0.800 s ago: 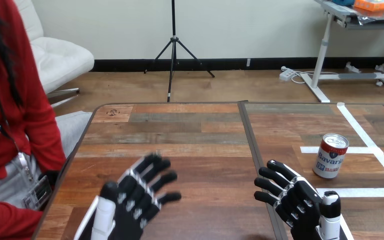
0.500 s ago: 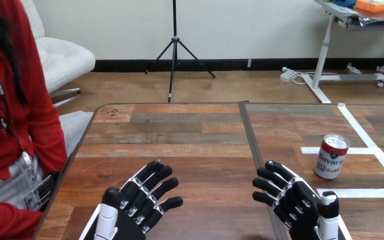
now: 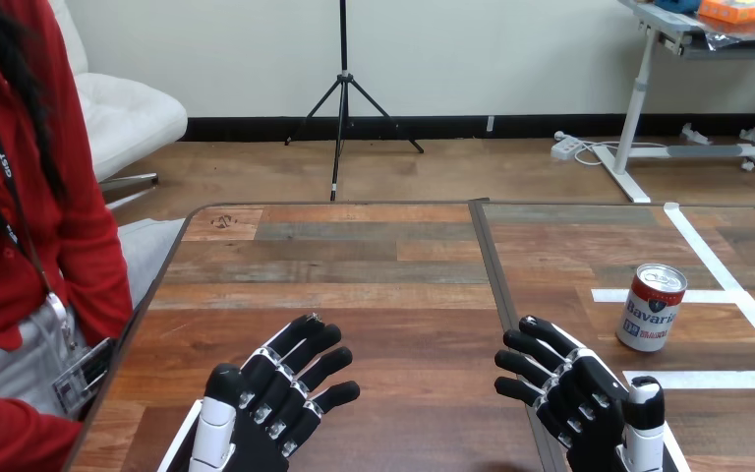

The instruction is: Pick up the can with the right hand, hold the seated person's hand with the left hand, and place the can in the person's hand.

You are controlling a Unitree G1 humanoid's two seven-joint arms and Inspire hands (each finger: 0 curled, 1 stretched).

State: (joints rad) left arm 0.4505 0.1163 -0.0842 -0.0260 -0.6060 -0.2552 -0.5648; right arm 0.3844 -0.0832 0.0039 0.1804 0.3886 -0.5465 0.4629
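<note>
A red, white and blue can (image 3: 651, 307) stands upright on the wooden table (image 3: 374, 256), at the right, inside a square marked with white tape. My right hand (image 3: 580, 403) hovers at the bottom edge, left of the can and apart from it, fingers straight and spread, holding nothing. My left hand (image 3: 265, 403) is at the bottom centre-left, also open with fingers spread and pointing up and to the right. The seated person is at the table's left side; their red sleeve (image 3: 5, 433) shows at the lower left corner.
White tape lines (image 3: 708, 258) mark a square on the table's right half around the can. A dark seam (image 3: 496, 285) runs down the table's middle. The table's left edge (image 3: 133, 315) lies close to the person.
My left hand has dropped slightly lower and settled over the table. The person has shifted a little. The can and my right hand have barely moved.
</note>
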